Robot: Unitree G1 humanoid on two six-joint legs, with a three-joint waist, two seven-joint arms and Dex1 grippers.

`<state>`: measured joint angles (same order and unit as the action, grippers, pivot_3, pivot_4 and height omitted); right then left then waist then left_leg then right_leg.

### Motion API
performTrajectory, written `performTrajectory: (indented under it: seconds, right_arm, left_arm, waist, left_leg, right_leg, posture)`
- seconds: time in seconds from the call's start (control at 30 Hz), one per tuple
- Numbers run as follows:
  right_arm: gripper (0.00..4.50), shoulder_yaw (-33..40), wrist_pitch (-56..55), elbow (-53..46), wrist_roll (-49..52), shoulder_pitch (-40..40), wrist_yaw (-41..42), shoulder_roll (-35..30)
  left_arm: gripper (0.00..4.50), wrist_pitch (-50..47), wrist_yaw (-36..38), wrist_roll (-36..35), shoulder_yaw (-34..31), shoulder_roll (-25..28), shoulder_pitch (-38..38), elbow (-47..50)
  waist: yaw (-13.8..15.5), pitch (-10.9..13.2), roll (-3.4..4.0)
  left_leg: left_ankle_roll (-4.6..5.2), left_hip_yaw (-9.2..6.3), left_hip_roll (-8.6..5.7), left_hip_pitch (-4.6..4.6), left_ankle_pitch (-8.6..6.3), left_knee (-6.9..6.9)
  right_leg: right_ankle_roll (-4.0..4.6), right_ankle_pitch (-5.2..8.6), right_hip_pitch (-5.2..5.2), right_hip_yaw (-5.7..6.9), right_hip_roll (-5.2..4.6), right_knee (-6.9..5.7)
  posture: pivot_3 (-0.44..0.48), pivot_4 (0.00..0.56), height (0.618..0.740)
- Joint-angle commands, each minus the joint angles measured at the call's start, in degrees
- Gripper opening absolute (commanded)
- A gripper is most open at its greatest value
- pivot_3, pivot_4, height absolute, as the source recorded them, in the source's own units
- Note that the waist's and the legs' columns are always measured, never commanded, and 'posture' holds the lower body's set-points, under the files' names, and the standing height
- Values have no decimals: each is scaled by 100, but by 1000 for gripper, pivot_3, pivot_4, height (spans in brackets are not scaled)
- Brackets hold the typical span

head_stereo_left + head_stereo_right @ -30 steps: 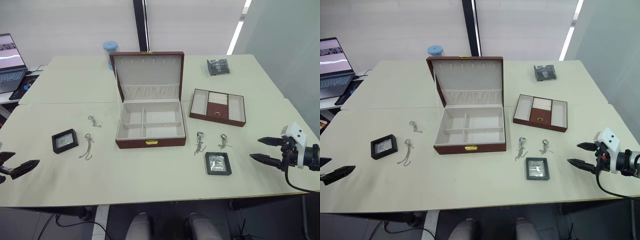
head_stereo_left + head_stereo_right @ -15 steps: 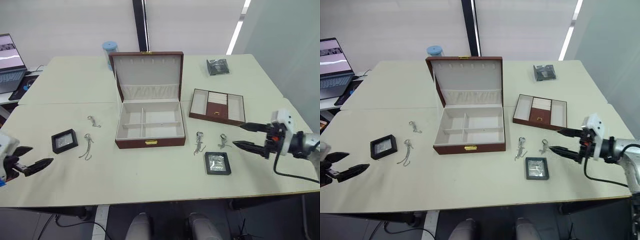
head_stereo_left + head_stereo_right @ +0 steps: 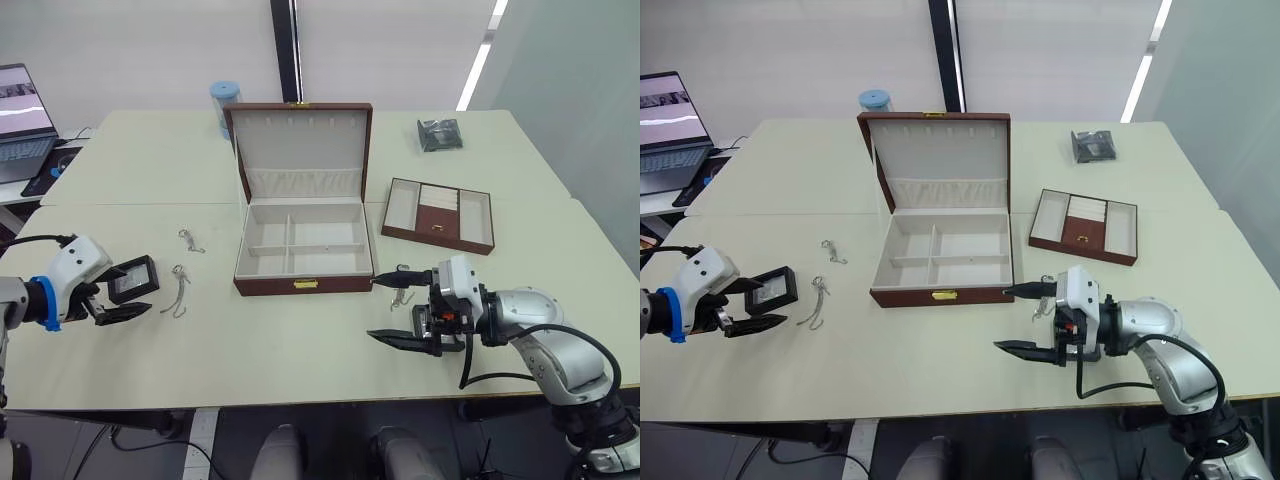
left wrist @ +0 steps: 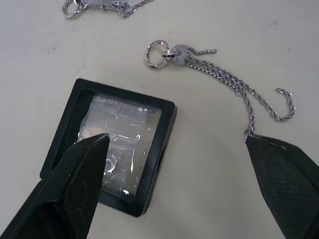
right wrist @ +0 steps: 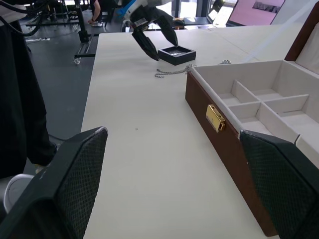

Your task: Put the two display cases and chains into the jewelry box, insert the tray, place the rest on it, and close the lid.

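Note:
The jewelry box [image 3: 300, 262] stands open at the table's centre, its lid [image 3: 300, 150] upright. The tray [image 3: 438, 213] lies to its right. On the left, one display case [image 3: 133, 280] sits between the spread fingers of my left gripper [image 3: 128, 290], which is open. In the left wrist view one finger [image 4: 79, 184] overlaps the case [image 4: 119, 124]. Two chains [image 3: 178, 290] [image 3: 188, 240] lie beside it. My right gripper [image 3: 385, 310] is open and empty, just off the box's front right corner, by a small silver piece [image 3: 1045, 290]. The other display case is hidden behind that arm.
A dark shiny packet [image 3: 438, 133] lies at the back right. A blue-lidded container [image 3: 222, 100] stands behind the box, and a laptop [image 3: 20, 110] sits at the far left. The box's gold clasp [image 5: 216, 118] faces the front edge.
Both arms have swung inward. The left gripper has come up to the left display case. The right gripper has passed over the right display case toward the box's front corner.

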<state>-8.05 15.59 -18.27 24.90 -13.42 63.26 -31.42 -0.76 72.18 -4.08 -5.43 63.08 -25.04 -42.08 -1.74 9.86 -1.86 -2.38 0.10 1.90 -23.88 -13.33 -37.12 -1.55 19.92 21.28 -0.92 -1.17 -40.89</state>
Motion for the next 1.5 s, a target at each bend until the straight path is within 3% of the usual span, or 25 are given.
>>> performTrajectory:
  seconds: [0.03,0.2,0.23,0.73,1.1,1.5]
  right_arm:
    - [4461,20,-315,-12,-103,42,-75,48]
    - [4461,-23,-466,48,-205,86,-160,97]
    - [4487,-27,-485,56,-213,94,-176,110]
    - [4500,-102,-597,172,-234,43,-179,150]
    - [4500,-59,-430,61,-117,-27,-186,100]
    - [4500,699,472,-441,568,26,-705,-174]
  left_arm:
    - [4500,181,120,162,135,121,-197,-268]
    - [4500,234,112,285,270,105,-295,-545]
    - [4316,238,102,288,270,102,-306,-573]
    - [88,234,-68,237,169,103,-167,-641]
    - [37,-105,9,-86,-152,206,177,-118]
    - [37,-1743,295,-626,-322,542,648,2599]
  waist:
    - [-20,0,0]
    - [-12,0,0]
    - [-9,0,0]
    - [-2,0,0]
    - [-6,0,0]
    - [9,0,-2]
  left_leg:
    - [0,2,2,0,0,0]
    - [0,1,3,0,0,0]
    - [0,1,2,0,0,0]
    - [0,-1,2,1,1,-3]
    - [0,-1,3,2,1,-4]
    - [0,-8,1,0,1,-6]
  right_leg:
    - [0,0,1,-1,1,-1]
    - [0,0,3,0,1,-3]
    - [0,0,3,1,1,-3]
    - [0,0,2,0,-1,-6]
    - [0,0,1,-1,-2,-8]
    - [0,0,-6,-11,-5,-6]
  posture:
    - [0,150,740]
    - [0,150,740]
    - [0,150,740]
    - [0,150,740]
    - [0,150,740]
    - [0,150,740]
